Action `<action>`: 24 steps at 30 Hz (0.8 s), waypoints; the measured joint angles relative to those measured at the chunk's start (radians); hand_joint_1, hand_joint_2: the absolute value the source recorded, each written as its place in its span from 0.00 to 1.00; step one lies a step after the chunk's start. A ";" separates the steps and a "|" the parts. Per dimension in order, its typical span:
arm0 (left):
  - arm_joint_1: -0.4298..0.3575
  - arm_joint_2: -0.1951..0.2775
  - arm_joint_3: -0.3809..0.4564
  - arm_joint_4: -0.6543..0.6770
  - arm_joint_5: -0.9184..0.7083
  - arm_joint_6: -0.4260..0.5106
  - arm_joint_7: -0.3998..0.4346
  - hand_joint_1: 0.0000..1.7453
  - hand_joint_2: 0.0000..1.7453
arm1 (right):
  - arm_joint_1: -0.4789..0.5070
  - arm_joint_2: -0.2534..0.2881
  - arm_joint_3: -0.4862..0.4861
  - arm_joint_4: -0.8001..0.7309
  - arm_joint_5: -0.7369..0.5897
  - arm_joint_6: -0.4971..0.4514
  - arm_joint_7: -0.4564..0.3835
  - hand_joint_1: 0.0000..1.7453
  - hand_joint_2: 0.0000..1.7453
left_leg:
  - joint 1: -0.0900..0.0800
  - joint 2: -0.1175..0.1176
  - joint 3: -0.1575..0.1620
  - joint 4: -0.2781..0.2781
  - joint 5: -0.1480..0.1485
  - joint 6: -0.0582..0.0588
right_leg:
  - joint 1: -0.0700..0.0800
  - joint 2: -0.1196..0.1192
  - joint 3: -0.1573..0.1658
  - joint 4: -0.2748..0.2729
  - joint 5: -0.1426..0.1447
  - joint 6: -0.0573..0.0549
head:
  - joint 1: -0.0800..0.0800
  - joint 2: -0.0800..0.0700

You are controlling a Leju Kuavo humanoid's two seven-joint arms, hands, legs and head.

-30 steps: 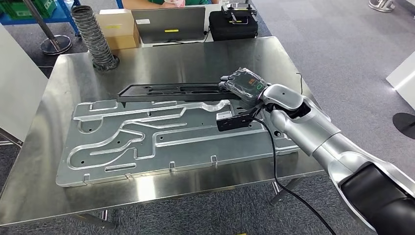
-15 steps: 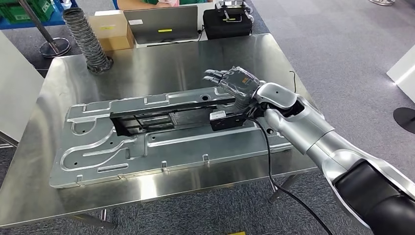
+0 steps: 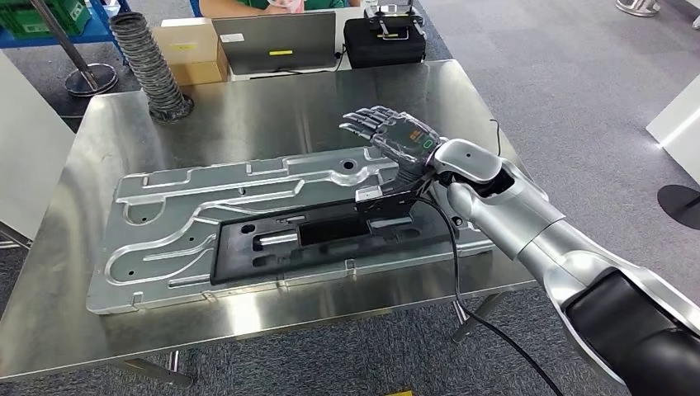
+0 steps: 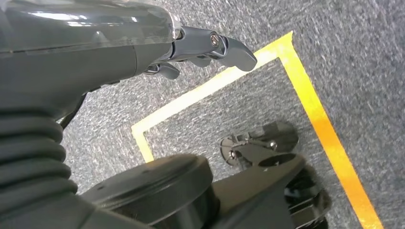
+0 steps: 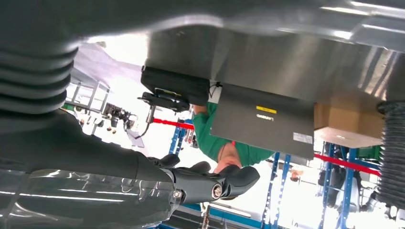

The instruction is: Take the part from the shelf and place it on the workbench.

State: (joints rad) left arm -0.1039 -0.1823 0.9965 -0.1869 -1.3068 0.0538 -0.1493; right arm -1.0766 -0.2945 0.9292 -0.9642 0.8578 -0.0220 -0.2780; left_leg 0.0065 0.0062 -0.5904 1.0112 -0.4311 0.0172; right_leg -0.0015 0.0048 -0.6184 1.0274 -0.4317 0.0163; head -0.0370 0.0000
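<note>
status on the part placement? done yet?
Looks done: the black part lies flat on the silver stamped panel on the steel workbench, with no hand on it. In hand: nothing; the right hand hovers above the bench, fingers spread, and the left hand hangs over the floor holding nothing. Left: probably only pulling the right arm back.

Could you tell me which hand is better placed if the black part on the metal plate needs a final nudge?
The right hand, probably. It hovers open over the workbench, just past the far right end of the black part. The left hand hangs down by the floor, away from the bench.
</note>
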 joint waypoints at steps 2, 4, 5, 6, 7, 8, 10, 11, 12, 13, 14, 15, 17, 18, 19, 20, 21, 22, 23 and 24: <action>-0.002 0.000 0.000 0.000 0.001 0.000 -0.001 0.00 0.00 | -0.003 0.004 0.000 0.002 0.000 -0.001 0.000 0.00 0.00 | 0.004 0.002 0.002 -0.009 0.007 0.008 | -0.004 0.000 -0.030 0.071 -0.047 0.012 | 0.000 0.000; -0.001 0.000 0.000 0.000 0.002 -0.001 -0.002 0.00 0.00 | -0.001 0.012 0.000 0.006 -0.001 -0.002 0.000 0.00 0.00 | 0.004 0.003 -0.001 -0.009 0.009 0.010 | -0.009 0.000 -0.090 0.202 -0.110 0.022 | 0.000 0.000; 0.000 0.000 0.000 0.000 0.003 -0.002 -0.003 0.00 0.00 | 0.000 0.016 0.000 0.009 -0.001 0.000 0.000 0.00 0.00 | 0.004 0.003 -0.002 -0.008 0.009 0.010 | -0.012 -0.001 -0.112 0.251 -0.126 0.026 | 0.000 0.000; 0.002 0.000 0.001 0.000 0.003 -0.003 -0.004 0.00 0.00 | 0.001 0.019 0.000 0.013 -0.002 0.003 0.000 0.00 0.00 | 0.005 0.004 -0.003 -0.007 0.009 0.010 | -0.015 -0.001 -0.119 0.267 -0.123 0.028 | 0.000 0.000; 0.002 0.001 0.001 0.000 0.003 -0.003 -0.004 0.00 0.00 | -0.001 0.020 0.000 0.017 -0.004 0.009 0.000 0.00 0.00 | 0.005 0.004 -0.004 -0.005 0.009 0.009 | -0.018 -0.002 -0.105 0.241 -0.101 0.030 | 0.000 0.000; 0.002 0.001 0.001 0.000 0.003 -0.004 -0.005 0.00 0.00 | -0.007 0.021 0.000 0.022 -0.006 0.016 0.000 0.00 0.00 | 0.006 0.003 -0.004 -0.003 0.009 0.007 | -0.020 -0.002 -0.073 0.180 -0.068 0.031 | 0.000 0.000; 0.002 0.001 0.001 0.000 0.004 -0.004 -0.006 0.00 0.00 | -0.028 0.023 0.000 0.033 -0.013 0.033 -0.002 0.00 0.00 | 0.004 0.003 -0.006 0.004 0.006 -0.002 | -0.021 -0.002 -0.007 0.047 -0.019 0.025 | 0.000 0.000; 0.002 0.002 0.001 0.000 0.005 -0.004 -0.006 0.00 0.00 | -0.041 0.024 -0.001 0.040 -0.017 0.041 -0.003 0.00 0.00 | 0.003 0.002 -0.008 0.005 0.006 -0.008 | -0.018 -0.001 0.010 0.008 -0.008 0.020 | 0.000 0.000; 0.003 0.003 0.001 0.000 0.005 -0.004 -0.007 0.00 0.00 | -0.052 0.026 -0.001 0.047 -0.020 0.049 -0.005 0.00 0.00 | 0.003 0.002 -0.009 0.005 0.007 -0.014 | -0.015 0.000 0.015 -0.006 -0.007 0.013 | 0.000 0.000; 0.003 0.003 0.001 0.000 0.006 -0.004 -0.007 0.00 0.00 | -0.061 0.027 -0.001 0.053 -0.021 0.053 -0.007 0.00 0.00 | 0.003 0.002 -0.010 0.004 0.008 -0.020 | -0.011 0.001 0.013 -0.007 -0.004 0.006 | 0.000 0.000; 0.004 0.004 0.001 0.000 0.006 -0.004 -0.007 0.00 0.00 | -0.067 0.027 -0.001 0.058 -0.023 0.056 -0.009 0.00 0.00 | 0.003 0.002 -0.011 0.003 0.008 -0.026 | -0.013 0.001 0.013 -0.009 -0.002 -0.001 | 0.000 0.000; 0.004 0.004 0.001 0.000 0.006 -0.004 -0.007 0.00 0.00 | -0.073 0.026 -0.001 0.062 -0.025 0.058 -0.010 0.00 0.00 | 0.005 0.001 -0.014 0.009 0.002 -0.032 | -0.014 0.001 0.014 -0.013 0.001 -0.008 | 0.000 0.000; 0.005 0.005 0.001 0.000 0.009 -0.004 -0.008 0.00 0.00 | -0.084 0.022 -0.002 0.070 -0.033 0.059 -0.010 0.00 0.00 | 0.006 0.001 -0.043 0.075 -0.041 -0.039 | -0.016 0.000 0.016 -0.021 0.007 -0.022 | 0.000 0.000; 0.007 0.005 0.001 0.000 0.010 -0.004 -0.008 0.00 0.00 | -0.089 0.020 -0.003 0.075 -0.037 0.060 -0.010 0.00 0.00 | 0.006 0.000 -0.070 0.139 -0.075 -0.041 | -0.014 -0.001 0.016 -0.022 0.008 -0.026 | 0.000 0.000; 0.008 0.005 0.001 0.000 0.012 -0.004 -0.009 0.00 0.00 | -0.092 0.018 -0.003 0.081 -0.040 0.060 -0.010 0.00 0.00 | 0.006 0.000 -0.102 0.212 -0.108 -0.043 | -0.012 -0.001 0.015 -0.022 0.008 -0.029 | 0.000 0.000; 0.010 0.005 0.001 0.000 0.014 -0.004 -0.009 0.00 0.00 | -0.093 0.017 -0.004 0.087 -0.042 0.060 -0.010 0.00 0.00 | 0.007 0.000 -0.128 0.271 -0.129 -0.043 | -0.010 -0.001 0.014 -0.022 0.009 -0.030 | 0.000 0.000; 0.011 0.005 0.002 0.000 0.016 -0.005 -0.009 0.00 0.00 | -0.093 0.017 -0.005 0.094 -0.044 0.061 -0.010 0.00 0.00 | 0.007 0.000 -0.139 0.298 -0.132 -0.043 | -0.008 0.000 0.014 -0.021 0.009 -0.030 | 0.000 0.000; 0.012 0.006 0.002 0.000 0.018 -0.006 -0.009 0.00 0.00 | -0.094 0.017 -0.006 0.099 -0.046 0.061 -0.010 0.00 0.00 | 0.006 0.000 -0.131 0.285 -0.115 -0.041 | -0.007 0.001 0.014 -0.020 0.009 -0.030 | 0.000 0.000; 0.013 0.007 0.003 0.000 0.022 -0.007 -0.008 0.00 0.00 | -0.096 0.017 -0.009 0.105 -0.050 0.060 -0.010 0.00 0.00 | 0.006 0.000 -0.104 0.232 -0.083 -0.037 | -0.006 0.002 0.015 -0.018 0.009 -0.030 | 0.000 0.000; 0.014 0.008 0.003 0.000 0.025 -0.009 -0.008 0.00 0.00 | -0.100 0.017 -0.014 0.110 -0.055 0.058 -0.010 0.00 0.00 | 0.006 0.000 -0.067 0.157 -0.049 -0.032 | -0.005 0.002 0.014 -0.015 0.008 -0.029 | 0.000 0.000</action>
State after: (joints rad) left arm -0.0903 -0.1746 0.9996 -0.1869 -1.2815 0.0444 -0.1570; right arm -1.1765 -0.2778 0.9148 -0.8539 0.8028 0.0363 -0.2876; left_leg 0.0121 0.0067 -0.6578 1.1681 -0.4802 -0.0144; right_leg -0.0065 0.0073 -0.6042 1.0124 -0.4234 -0.0124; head -0.0370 0.0000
